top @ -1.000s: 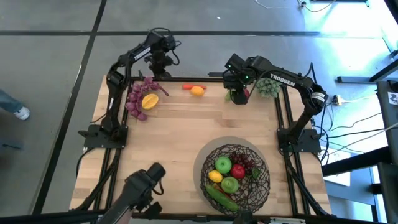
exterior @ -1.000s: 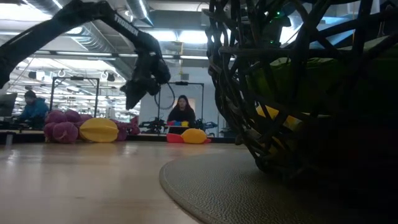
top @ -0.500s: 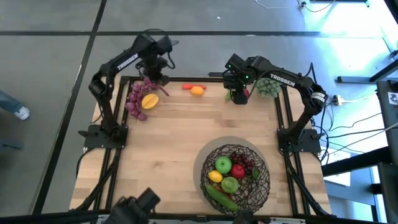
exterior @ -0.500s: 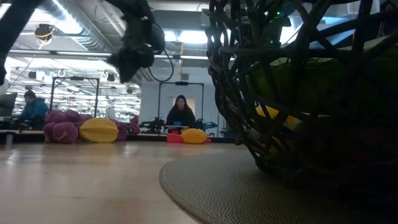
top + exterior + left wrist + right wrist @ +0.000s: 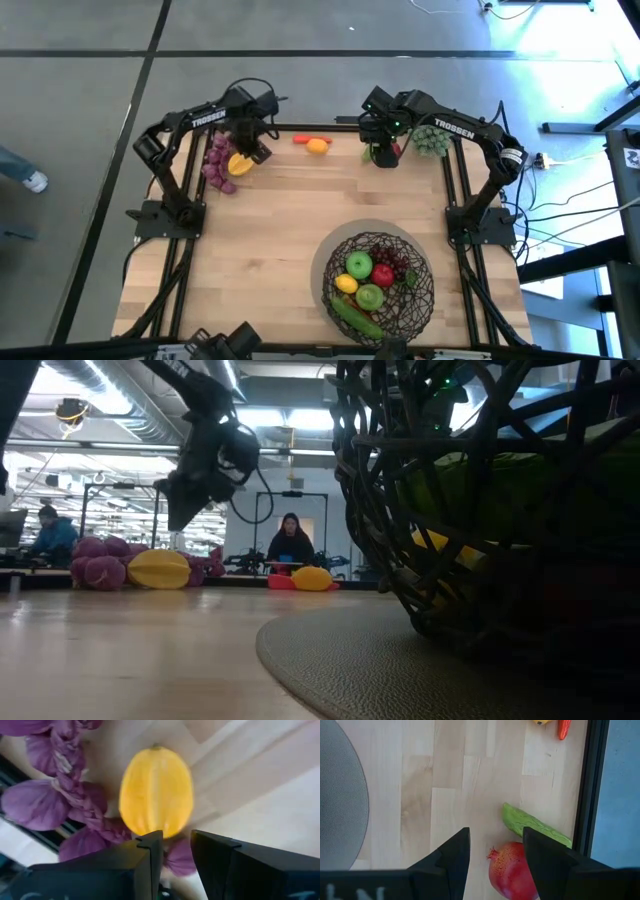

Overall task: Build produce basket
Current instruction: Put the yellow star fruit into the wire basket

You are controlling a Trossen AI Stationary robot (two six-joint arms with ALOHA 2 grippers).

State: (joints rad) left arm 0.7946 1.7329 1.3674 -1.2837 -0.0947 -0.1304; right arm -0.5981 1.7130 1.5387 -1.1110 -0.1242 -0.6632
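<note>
Over the desk's far left corner, the left end effector (image 5: 251, 147) is hanging above the yellow fruit (image 5: 240, 161) with its fingers apart, gripping nothing.

Seen from its wrist, the yellow fruit (image 5: 156, 791) is lying just past the parted fingertips, touching the purple grapes (image 5: 55, 795), so a clean pick looks tricky with the grapes crowding one side; across the far edge, the right end effector (image 5: 383, 152) is hovering high and open over a red pomegranate (image 5: 512, 870) and a green pod (image 5: 532, 826), holding neither; the basket (image 5: 425, 300) is waiting at the near right on its grey mat (image 5: 330, 250), already carrying a green apple (image 5: 359, 265), a red apple (image 5: 383, 273), a lemon (image 5: 346, 285) and a cucumber (image 5: 352, 317); an orange fruit (image 5: 318, 146) is lying against a red chili (image 5: 299, 140).
</note>
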